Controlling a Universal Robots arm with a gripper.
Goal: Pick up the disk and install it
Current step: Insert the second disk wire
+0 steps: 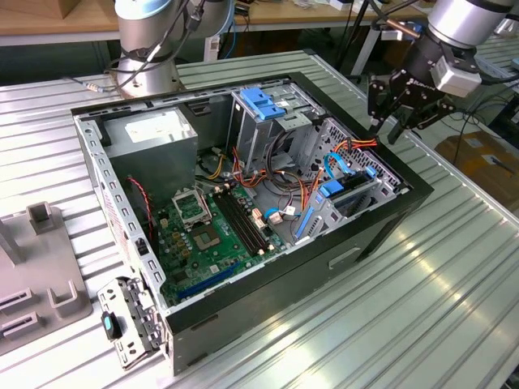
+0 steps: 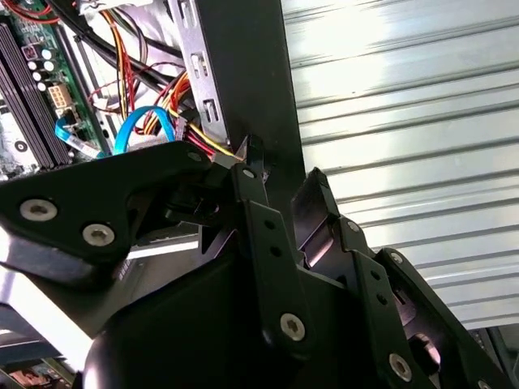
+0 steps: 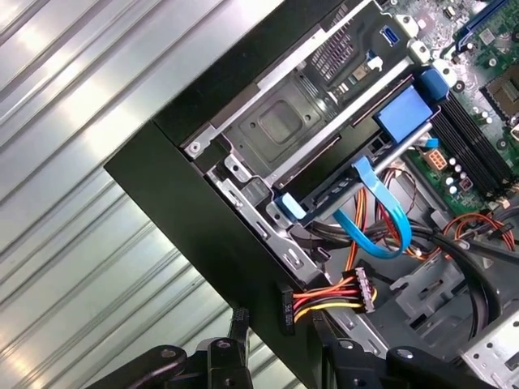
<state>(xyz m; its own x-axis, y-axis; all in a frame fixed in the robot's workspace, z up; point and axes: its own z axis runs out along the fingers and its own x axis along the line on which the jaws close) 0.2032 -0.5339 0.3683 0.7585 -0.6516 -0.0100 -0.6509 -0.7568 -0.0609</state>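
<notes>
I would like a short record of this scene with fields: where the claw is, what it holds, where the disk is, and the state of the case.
claw position: claw hovers above the rim of the computer case, on the exterior view's right
claw state: open, holding nothing
disk: disk in its blue carrier sits in the drive bay inside the case; also seen in the first wrist view
blue cable: a blue data cable loops beside the disk
case state: side open, motherboard exposed

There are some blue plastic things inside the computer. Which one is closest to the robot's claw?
The dark flat disk in its bright blue plastic carrier, sitting beside the case wall under the end effector. The ridged blue latch sits farther away.
</notes>
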